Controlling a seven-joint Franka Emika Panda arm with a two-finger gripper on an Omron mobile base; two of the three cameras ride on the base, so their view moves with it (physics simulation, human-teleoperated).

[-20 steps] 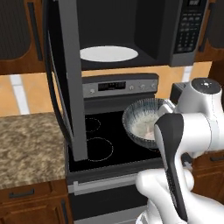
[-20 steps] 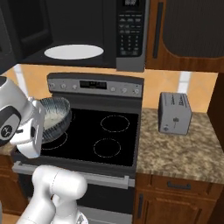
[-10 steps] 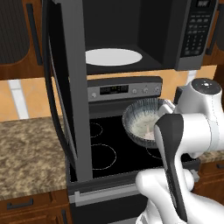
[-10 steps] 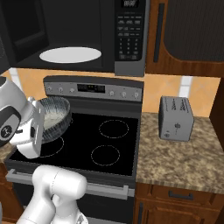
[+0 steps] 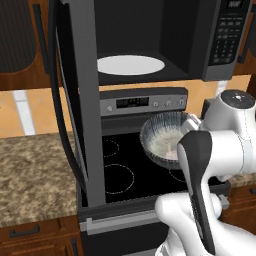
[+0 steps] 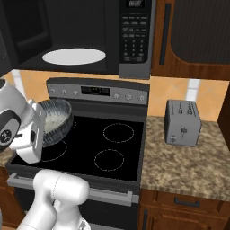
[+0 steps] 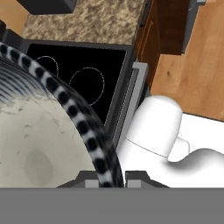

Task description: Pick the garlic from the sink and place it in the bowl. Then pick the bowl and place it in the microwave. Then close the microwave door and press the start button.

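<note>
Microwave (image 5: 150,45), the large black over-range oven with a button panel on its right side, stands open above the black glass-top stove (image 6: 108,143), its white round turntable (image 5: 131,65) bare; the wide dark-grey microwave door (image 5: 75,100) with its vertical bar handle is swung out toward the camera in the left base view; a silver two-slot toaster (image 6: 182,122) sits on the speckled granite counter (image 6: 188,161) to the right of the stove. Held in the air above the front of the stove, below the oven opening, is the wide, shallow round bowl (image 5: 162,137), dark and streaked outside, pale and speckled inside, tipped somewhat toward the arm; the two-finger gripper (image 7: 105,179) pinches its rim (image 7: 87,135), one dark tip on each side of the wall. Garlic, the tiny pale bulb, shows as a small pale-pink lump inside the bowl in the left base view. Judging from this, the first pick appears finished and the bowl's transfer is midway; setting it on the turntable, closing the door and pressing start all remain.
</note>
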